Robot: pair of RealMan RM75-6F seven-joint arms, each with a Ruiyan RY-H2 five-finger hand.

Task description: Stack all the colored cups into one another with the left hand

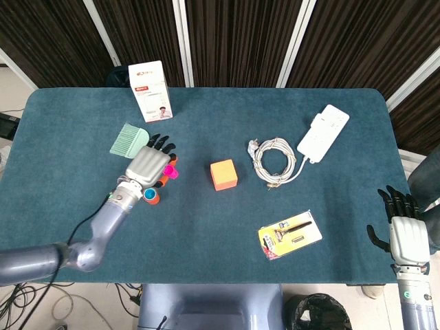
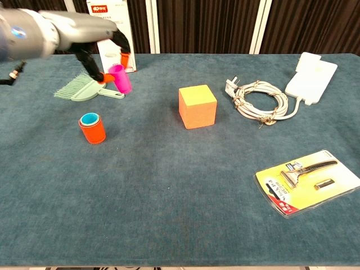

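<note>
Pink cup (image 2: 120, 78) pinched aloft by left hand (image 1: 147, 167).
Orange cup (image 2: 93, 127) stands below-left; right hand (image 1: 401, 232) idle, fingers apart.

**Where things sit on my table**

I have the lifted cup (image 2: 120, 78) in my left hand (image 2: 84, 34), above and behind the nested cups (image 2: 92, 127). The brush (image 2: 84, 90) lies behind those, the carton (image 2: 109, 25) further back. The block (image 2: 197, 106) sits mid-table, the coiled cable (image 2: 256, 103) and power strip (image 2: 311, 77) to its right, the razor pack (image 2: 306, 180) nearest me.
</note>
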